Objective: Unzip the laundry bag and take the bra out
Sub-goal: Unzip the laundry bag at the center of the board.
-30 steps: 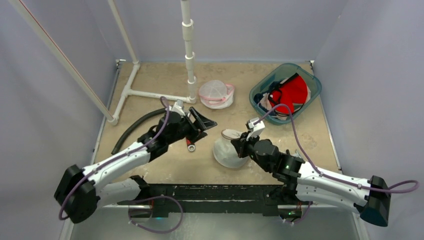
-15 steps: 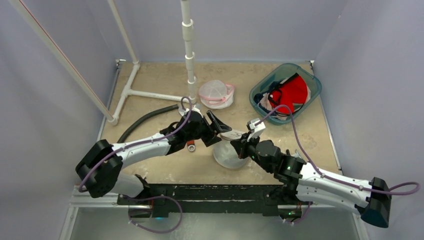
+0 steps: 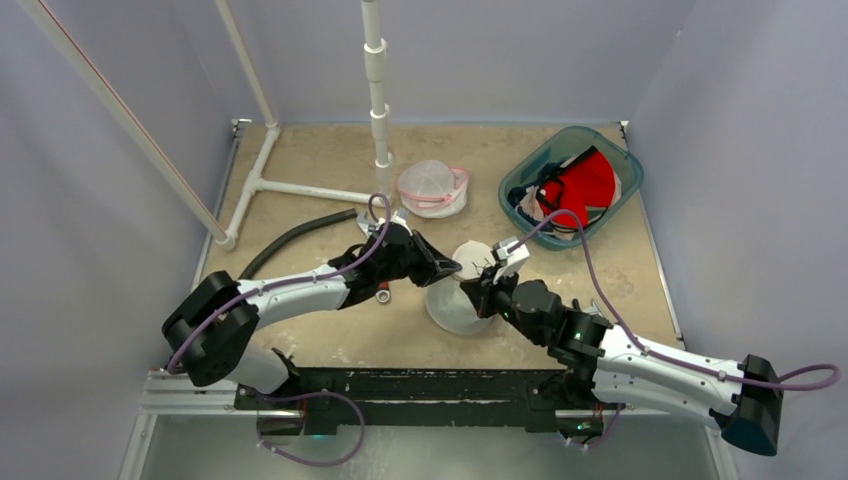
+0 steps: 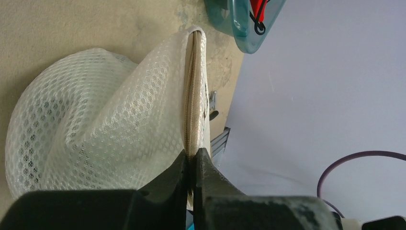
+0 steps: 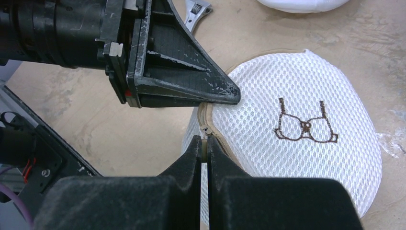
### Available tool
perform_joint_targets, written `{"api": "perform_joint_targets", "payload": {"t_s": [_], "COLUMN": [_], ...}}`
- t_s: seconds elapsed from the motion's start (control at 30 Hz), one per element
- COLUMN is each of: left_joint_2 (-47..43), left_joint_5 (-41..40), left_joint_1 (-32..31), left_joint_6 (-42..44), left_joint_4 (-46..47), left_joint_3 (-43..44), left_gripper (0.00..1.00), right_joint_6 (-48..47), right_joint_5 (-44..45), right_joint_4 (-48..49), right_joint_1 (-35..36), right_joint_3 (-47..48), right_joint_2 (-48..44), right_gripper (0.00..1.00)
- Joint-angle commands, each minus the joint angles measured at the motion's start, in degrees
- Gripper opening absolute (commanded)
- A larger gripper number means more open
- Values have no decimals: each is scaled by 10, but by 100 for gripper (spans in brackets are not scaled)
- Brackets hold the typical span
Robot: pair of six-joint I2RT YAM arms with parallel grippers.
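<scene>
A white mesh laundry bag [image 3: 452, 303] stands on the table between both arms, a brown bra drawing printed on its top [image 5: 297, 96]. My left gripper [image 3: 452, 268] is shut on the bag's beige zipper seam [image 4: 193, 96], with the fingertips [image 4: 192, 155] pinching the edge. My right gripper [image 5: 205, 141] is shut on the small zipper pull [image 5: 205, 135] at the near end of the seam. The left fingers [image 5: 191, 81] lie just beyond it, touching the bag's rim. The zipper looks closed, and the bra is hidden.
A teal bin [image 3: 612, 150] holding red and dark clothes sits at the back right. A second mesh bag with pink trim [image 3: 432, 187] lies by the white pipe stand [image 3: 378, 100]. A black hose [image 3: 290, 243] and a small metal tool [image 3: 382, 293] lie left of the bag.
My left arm swung right to the bag and its wide-open jaws closed on the zipper seam. The bag's top tipped up. The right gripper kept its hold on the pull.
</scene>
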Motion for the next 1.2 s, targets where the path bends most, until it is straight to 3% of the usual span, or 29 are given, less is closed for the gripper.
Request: {"api": "perform_joint_targets", "payload": {"t_s": [0.0,0.47,0.67,0.9,1.17], "left_joint_2": [-8,-141,-146,-116,-115], "left_joint_5": [-6,-51,30,216,311], "left_joint_1": [7,105,140,201,266], "left_joint_6": [16,78,141,173,250], "left_joint_4": [22,-63,-63,-1,-40], "left_joint_3": [10,-1,14,-5,38], "left_gripper": [0,0,0,0,0], "right_joint_6": [-14,-20,-3,32,48], "right_joint_5": [-14,-48,31,81,136], "right_joint_4": [16,-6,-5,33,24], "right_joint_1": [0,1,1,1,0], "right_joint_3": [18,63,42,4,-4], "right_joint_2": [-13,3,0,32,32], "right_gripper": [0,0,0,0,0]}}
